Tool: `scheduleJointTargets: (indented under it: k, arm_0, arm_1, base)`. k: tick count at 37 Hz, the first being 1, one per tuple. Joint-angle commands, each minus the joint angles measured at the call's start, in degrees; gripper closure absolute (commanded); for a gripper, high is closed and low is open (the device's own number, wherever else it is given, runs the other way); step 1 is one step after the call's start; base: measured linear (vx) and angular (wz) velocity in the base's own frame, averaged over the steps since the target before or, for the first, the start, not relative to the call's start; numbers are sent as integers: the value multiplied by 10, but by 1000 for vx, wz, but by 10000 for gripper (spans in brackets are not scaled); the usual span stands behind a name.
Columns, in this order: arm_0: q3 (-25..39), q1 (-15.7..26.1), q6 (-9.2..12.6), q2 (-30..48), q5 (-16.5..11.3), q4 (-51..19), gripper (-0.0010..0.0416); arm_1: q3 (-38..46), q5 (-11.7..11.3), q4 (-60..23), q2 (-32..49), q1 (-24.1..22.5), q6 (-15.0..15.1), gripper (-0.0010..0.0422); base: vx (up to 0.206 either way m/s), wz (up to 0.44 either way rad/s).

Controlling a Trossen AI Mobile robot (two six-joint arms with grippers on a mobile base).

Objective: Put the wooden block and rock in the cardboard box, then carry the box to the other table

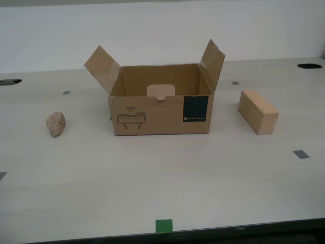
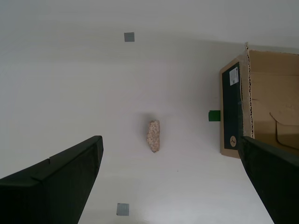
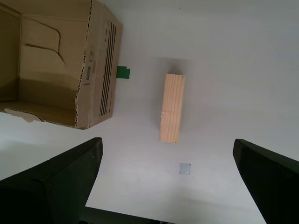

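Hovering with spread, empty fingers: my first gripper (image 3: 166,182) above the wooden block (image 3: 172,108), my second gripper (image 2: 170,182) above the rock (image 2: 154,136). Cardboard box (image 1: 161,104) empty. Judged step: first pick; next, descend and close.

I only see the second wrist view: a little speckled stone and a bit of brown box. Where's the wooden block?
Observer: The pale rectangular wooden block lies on the smooth pale table, at the exterior view's right of the brown cardboard box and apart from it.
Operator: Is anything inside the box?
Observer: The part of its inside that the first wrist view shows is bare cardboard.
Operator: Is my first hand holding something?
Observer: No. The first hand is open and hangs above the block, holding nothing.
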Motion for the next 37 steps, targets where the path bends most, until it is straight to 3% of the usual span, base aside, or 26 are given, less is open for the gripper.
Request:
scheduleJointTargets:
  k: [1, 13, 25, 37]
  arm_0:
    - [0, 4, 4, 0, -2, -1, 16]
    - [0, 7, 8, 0, -1, 0, 16]
    - [0, 9, 10, 0, -1, -4, 17]
    - [0, 9, 10, 0, -1, -26, 16]
  arm_1:
    - [0, -1, -2, 0, 0, 3, 16]
    - [0, -1, -5, 8, 0, 2, 16]
    - [0, -1, 0, 89, -1, 14, 16]
    - [-1, -1, -25, 91, -1, 13, 16]
  base:
    - [0, 0]
    - [0, 0]
    - [0, 0]
    - [0, 0]
